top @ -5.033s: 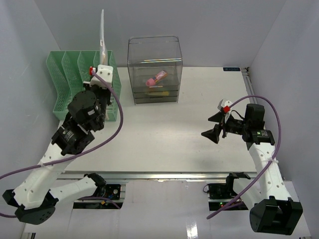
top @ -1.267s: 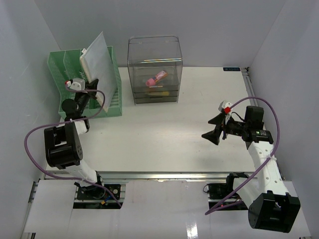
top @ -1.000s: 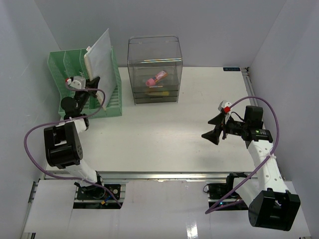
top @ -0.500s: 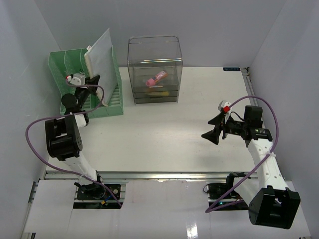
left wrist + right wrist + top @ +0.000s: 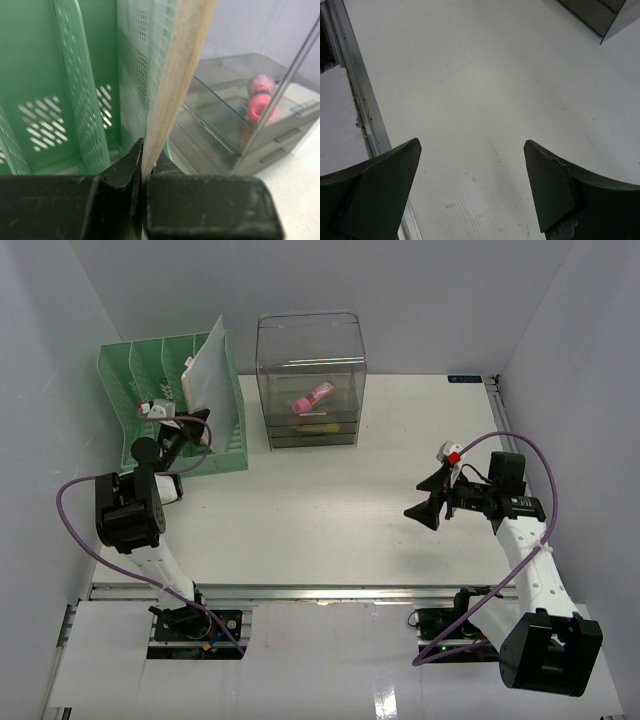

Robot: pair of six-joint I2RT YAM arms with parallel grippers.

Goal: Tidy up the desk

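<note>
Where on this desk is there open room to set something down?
The broad middle of the desk is bare, from the drawer unit and green tray down to the rail, left of the right gripper. The far right corner is free too. The far left is crowded: tray, left gripper, white packet.

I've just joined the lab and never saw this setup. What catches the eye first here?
The green file rack at the desk's far left corner, where the left gripper is shut on a white envelope standing tilted in it. Next to it, a clear drawer box holds something pink. The right gripper hovers open over the desk's right side.
</note>
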